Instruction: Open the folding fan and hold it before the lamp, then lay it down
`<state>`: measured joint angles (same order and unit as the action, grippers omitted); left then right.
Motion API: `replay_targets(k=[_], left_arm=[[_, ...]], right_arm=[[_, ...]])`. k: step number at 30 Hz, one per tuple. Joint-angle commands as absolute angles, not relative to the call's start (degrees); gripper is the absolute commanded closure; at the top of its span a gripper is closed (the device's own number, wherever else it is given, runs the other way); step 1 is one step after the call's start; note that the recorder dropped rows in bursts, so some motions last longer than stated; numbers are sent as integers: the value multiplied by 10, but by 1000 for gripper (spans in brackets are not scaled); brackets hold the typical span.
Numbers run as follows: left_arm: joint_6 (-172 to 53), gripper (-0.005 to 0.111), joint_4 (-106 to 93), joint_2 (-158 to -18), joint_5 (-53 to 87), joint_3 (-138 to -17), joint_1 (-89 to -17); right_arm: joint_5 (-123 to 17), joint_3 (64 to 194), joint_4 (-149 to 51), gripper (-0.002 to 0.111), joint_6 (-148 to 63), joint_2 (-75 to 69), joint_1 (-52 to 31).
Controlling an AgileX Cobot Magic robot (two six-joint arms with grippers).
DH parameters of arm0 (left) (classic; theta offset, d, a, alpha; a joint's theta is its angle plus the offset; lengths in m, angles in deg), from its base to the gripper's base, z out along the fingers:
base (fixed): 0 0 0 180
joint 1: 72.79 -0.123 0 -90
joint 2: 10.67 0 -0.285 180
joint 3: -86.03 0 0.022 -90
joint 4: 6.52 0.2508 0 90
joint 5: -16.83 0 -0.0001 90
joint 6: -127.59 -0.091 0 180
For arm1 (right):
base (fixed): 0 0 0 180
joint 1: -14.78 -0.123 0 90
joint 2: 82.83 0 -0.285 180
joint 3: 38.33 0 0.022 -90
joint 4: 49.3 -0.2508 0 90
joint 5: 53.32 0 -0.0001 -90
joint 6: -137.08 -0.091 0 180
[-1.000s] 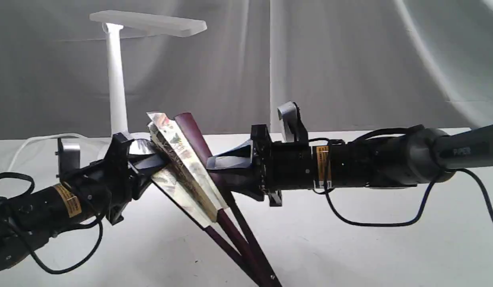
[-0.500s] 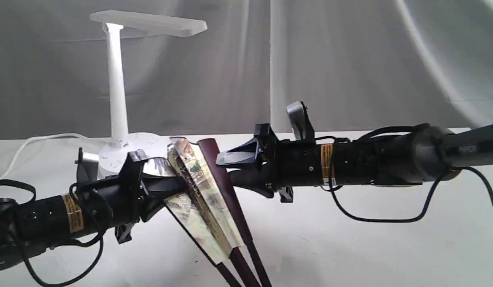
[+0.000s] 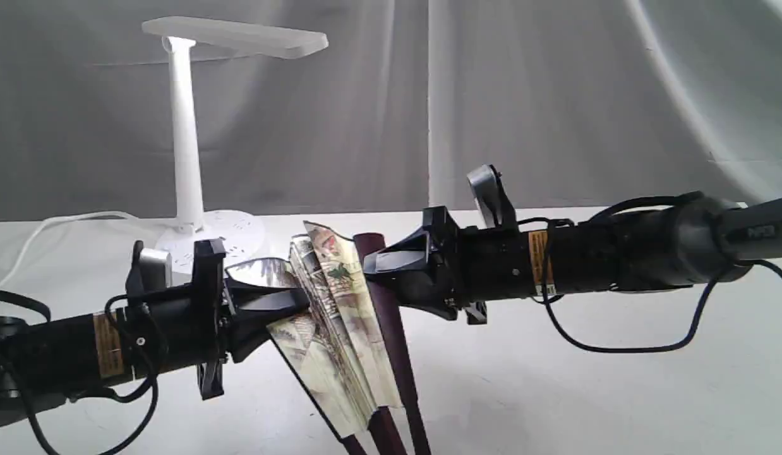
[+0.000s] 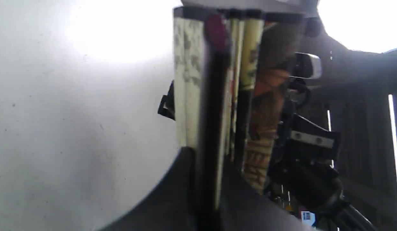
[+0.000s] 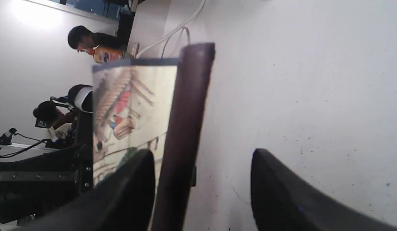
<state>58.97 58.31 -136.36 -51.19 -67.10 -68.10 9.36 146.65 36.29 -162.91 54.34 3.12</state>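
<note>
Grey drapes (image 3: 555, 95) hang behind the white desk (image 3: 587, 392), where the lamp (image 3: 186, 158) stands at far left. Near its base, the left end effector (image 3: 296, 298) is clamped tight on the part-open fan (image 3: 340, 316), which leans steeply between both arms. The right end effector (image 3: 373, 268) is partly open, its 2 fingers (image 5: 131, 189) straddling the maroon guard (image 5: 185, 112) unpinched.

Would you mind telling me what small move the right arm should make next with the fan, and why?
Probably close the right gripper on the dark outer rib of the fan: it sits between the open jaws, while the left gripper pinches the other side.
</note>
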Motion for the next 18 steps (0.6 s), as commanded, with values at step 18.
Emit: replay_targets(k=[18], left_arm=[[585, 107, 601, -1359, -531, -670, -715]], right_arm=[[166, 1466, 409, 52, -1624, 534, 65]])
